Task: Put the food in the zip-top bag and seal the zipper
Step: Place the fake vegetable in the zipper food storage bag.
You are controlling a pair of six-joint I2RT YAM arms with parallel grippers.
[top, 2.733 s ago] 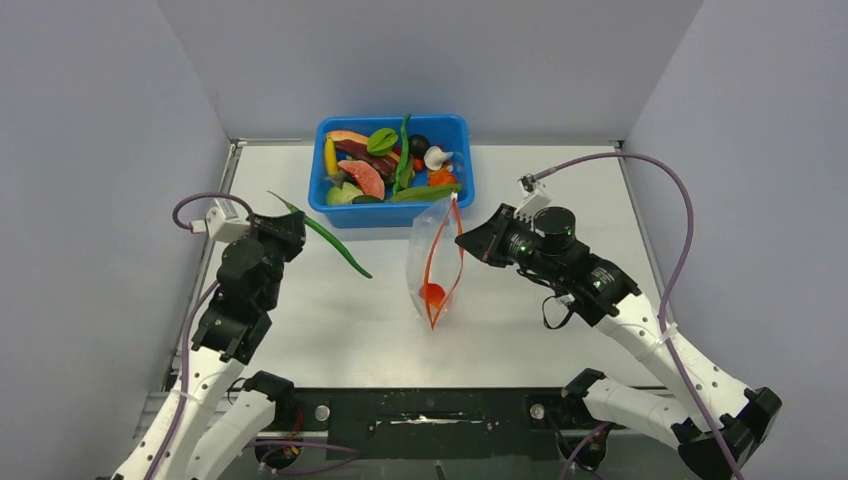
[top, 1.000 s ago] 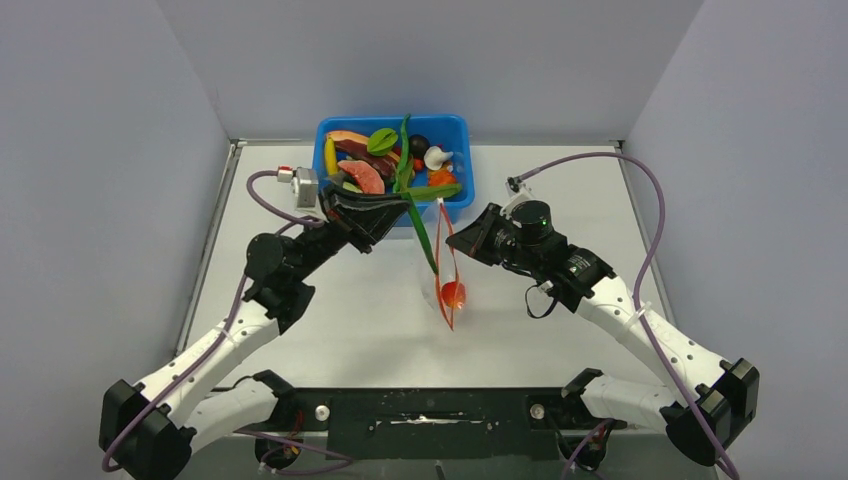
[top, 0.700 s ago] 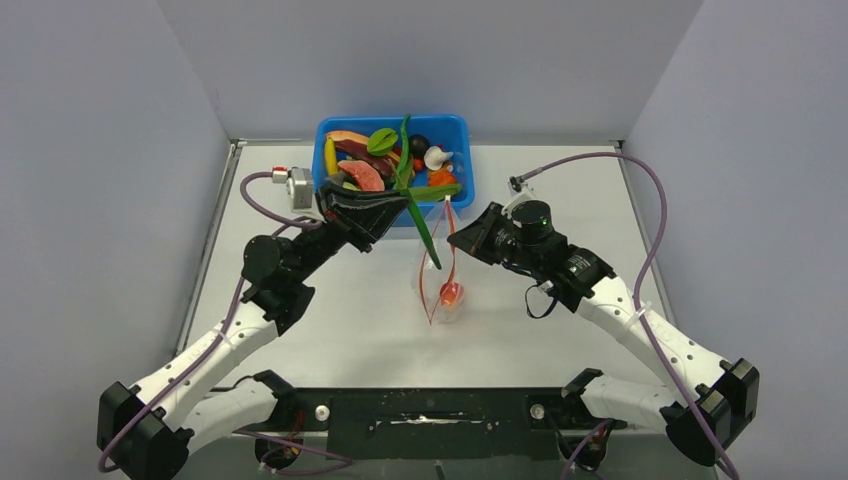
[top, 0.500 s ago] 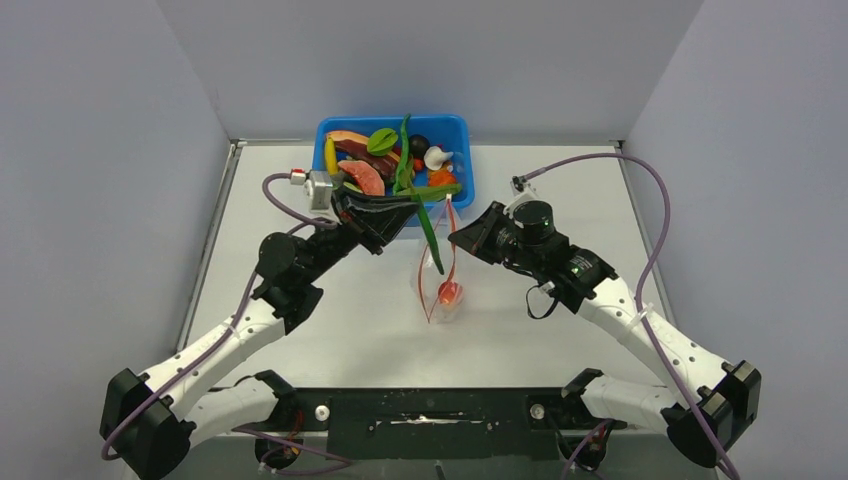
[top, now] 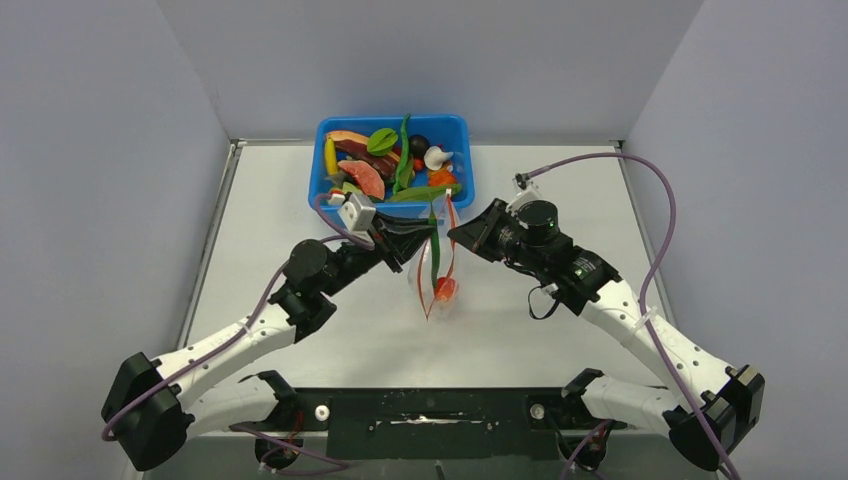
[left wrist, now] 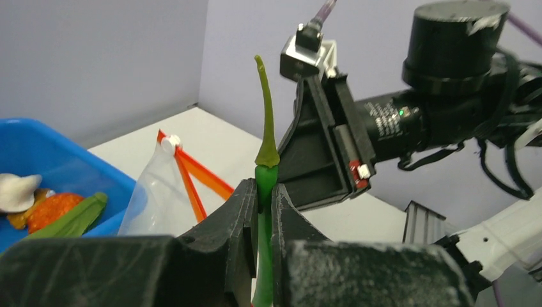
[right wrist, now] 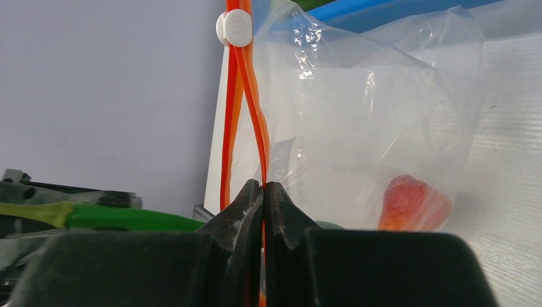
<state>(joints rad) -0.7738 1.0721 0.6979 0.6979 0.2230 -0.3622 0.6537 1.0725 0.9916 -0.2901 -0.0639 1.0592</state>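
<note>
So, left fingers (left wrist: 250,204) are clamped on a long green pod (left wrist: 266,137) at the mouth of the zip-top bag (top: 424,290), 6 o'clock of the blue tub (top: 325,210). Right fingers (right wrist: 254,204) pinch the zipper (right wrist: 240,96); red fruit (top: 445,290) sits inside.

The left hand (left wrist: 262,189) doesn't hide the lower length of the green pod (left wrist: 267,157).

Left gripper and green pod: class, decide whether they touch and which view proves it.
Touching. Left wrist view: the fingers of the left gripper press both sides of the green pod, no gap.
</note>
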